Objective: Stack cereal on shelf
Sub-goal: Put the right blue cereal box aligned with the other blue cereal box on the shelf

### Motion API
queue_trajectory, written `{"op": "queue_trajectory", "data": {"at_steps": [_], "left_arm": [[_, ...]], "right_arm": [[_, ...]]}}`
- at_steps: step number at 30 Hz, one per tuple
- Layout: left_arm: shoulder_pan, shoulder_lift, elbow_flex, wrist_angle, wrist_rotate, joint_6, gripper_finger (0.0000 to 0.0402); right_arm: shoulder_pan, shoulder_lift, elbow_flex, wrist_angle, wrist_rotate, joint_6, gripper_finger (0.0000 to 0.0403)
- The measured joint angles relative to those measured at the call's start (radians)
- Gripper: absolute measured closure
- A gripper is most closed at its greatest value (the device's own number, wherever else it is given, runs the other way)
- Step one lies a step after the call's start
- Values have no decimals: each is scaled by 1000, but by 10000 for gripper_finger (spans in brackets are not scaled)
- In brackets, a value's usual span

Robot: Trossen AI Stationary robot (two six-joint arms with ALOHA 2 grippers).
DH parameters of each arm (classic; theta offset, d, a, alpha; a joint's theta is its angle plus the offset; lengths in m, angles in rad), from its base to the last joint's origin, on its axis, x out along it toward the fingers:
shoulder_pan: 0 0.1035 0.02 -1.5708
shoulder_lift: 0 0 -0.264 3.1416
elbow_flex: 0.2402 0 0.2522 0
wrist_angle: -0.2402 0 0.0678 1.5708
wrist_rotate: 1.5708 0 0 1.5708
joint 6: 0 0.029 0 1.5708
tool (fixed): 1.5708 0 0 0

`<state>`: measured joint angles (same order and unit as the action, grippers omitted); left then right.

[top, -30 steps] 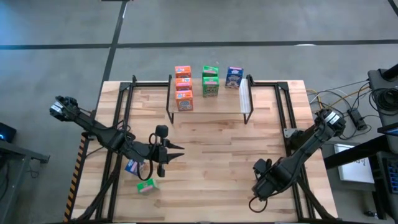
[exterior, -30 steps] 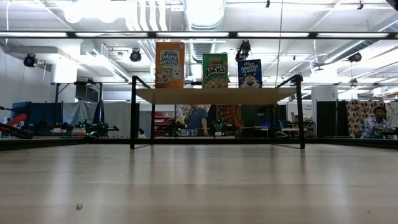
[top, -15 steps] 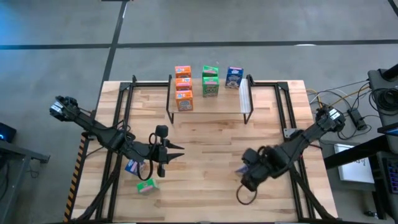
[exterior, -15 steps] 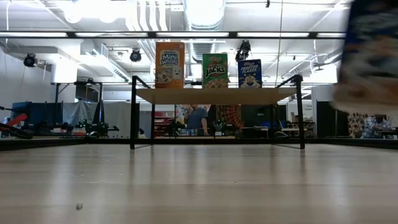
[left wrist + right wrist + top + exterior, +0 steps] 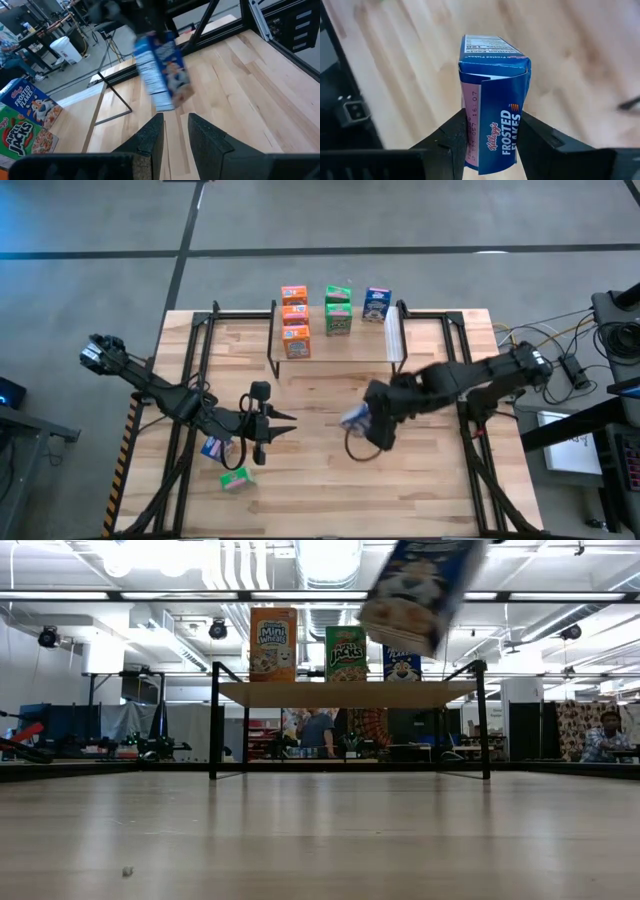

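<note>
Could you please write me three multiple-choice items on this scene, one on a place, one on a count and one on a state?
1. Where is the box held by the right gripper?
A. On the shelf
B. In the air above the table's middle
C. On the floor

2. How many orange cereal boxes are on the shelf?
A. Three
B. One
C. None

3. How does the left gripper stand?
A. Clamped on a green box
B. Clamped on the shelf frame
C. Holding nothing, its jaws only narrowly apart

Answers: 1 B, since the blue Frosted Flakes box hangs clear of the wood in the low view; 2 A, three orange tops in a row from above; 3 C, bare gap in the left wrist view.
</note>
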<state>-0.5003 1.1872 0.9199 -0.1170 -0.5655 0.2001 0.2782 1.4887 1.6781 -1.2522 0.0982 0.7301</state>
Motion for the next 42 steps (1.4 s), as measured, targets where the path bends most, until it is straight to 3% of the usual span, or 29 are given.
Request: {"op": "queue_trajectory", "data": {"at_steps": [9,18,29,37,42], "left_arm": [[0,5,0,5,0,-4,329],[0,7,0,5,0,-11,329],[0,7,0,13,0,-11,329],[0,7,0,12,0,-11,329],[0,7,0,12,0,-7,329]], "right_arm": [[-147,0,134,-29,169,-372,269],[-271,0,214,-304,394,-605,271],[-447,45,204,-310,390,-838,271],[-469,101,206,-309,371,-1045,271],[-471,132,207,-300,369,-1082,271]]}}
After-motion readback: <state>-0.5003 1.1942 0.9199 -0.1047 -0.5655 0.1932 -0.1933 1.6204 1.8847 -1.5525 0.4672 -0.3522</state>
